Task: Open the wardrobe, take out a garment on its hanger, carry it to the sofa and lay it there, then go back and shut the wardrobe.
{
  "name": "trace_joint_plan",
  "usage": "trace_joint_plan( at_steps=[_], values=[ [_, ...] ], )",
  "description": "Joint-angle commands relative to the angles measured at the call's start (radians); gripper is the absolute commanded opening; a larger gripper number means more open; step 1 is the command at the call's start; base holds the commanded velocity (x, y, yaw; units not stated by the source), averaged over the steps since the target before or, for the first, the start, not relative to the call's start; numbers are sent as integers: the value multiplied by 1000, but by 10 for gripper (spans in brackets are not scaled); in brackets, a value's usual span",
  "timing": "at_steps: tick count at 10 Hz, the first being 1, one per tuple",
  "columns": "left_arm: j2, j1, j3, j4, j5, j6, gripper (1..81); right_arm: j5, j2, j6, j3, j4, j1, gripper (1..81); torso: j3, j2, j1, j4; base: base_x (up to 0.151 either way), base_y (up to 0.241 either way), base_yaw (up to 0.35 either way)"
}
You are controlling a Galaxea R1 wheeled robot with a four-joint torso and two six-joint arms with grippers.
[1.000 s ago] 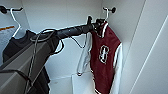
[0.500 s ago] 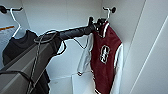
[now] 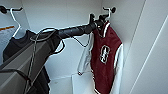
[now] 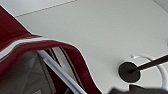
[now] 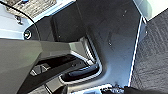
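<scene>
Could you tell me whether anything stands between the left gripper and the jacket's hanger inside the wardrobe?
Nothing visible does. In the head view the left gripper is already up at the hanger, at the collar of the maroon jacket. The black T-shirt hangs well off to the side.

Close on the garment (image 4: pixel 15 32): maroon fabric with a white stripe band running along its edge, folded over near the collar. Striped maroon-white collar part shows under the fold. Pale grey lining visible inside the opening. A thin white hanger (image 4: pixel 58 71) bar runs diagonally through the opening, touching the collar area. Behind everything, the plain white wardrobe (image 4: pixel 100 30) panel, with a faint seam line across it. A round black mount (image 4: pixel 128 72) sits on the panel, with a thin dark rod (image 4: pixel 152 62) coming out of it. A white curved hook (image 4: pixel 160 67) loops around the rod, just beside the mount. Dark blurred shape at the frame edge, cannot tell what.
</scene>
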Motion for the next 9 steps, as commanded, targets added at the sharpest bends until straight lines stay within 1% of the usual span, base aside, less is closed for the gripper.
trace_joint_plan(
  at_steps=[1,4,6,7,8,9],
  values=[
    [4,-207,-6,52,-78,7,811,-58,18,-2,7,-2,23,811,0,0,0,0,0,0,0],
    [30,-194,-71,84,-81,5,811,-60,18,0,10,-1,20,811,0,0,0,0,0,0,0],
    [32,-195,-112,106,-119,5,811,-60,18,1,8,-1,12,811,0,0,0,0,0,0,0],
    [30,-201,-118,120,-128,5,811,-60,18,0,10,1,12,811,0,0,0,0,0,0,0],
    [26,-203,-120,134,-153,5,811,-61,18,1,10,1,12,811,0,0,0,0,0,0,0],
    [21,-203,-117,135,-154,2,811,-61,18,1,10,1,11,811,0,0,0,0,0,0,0]
  ],
)
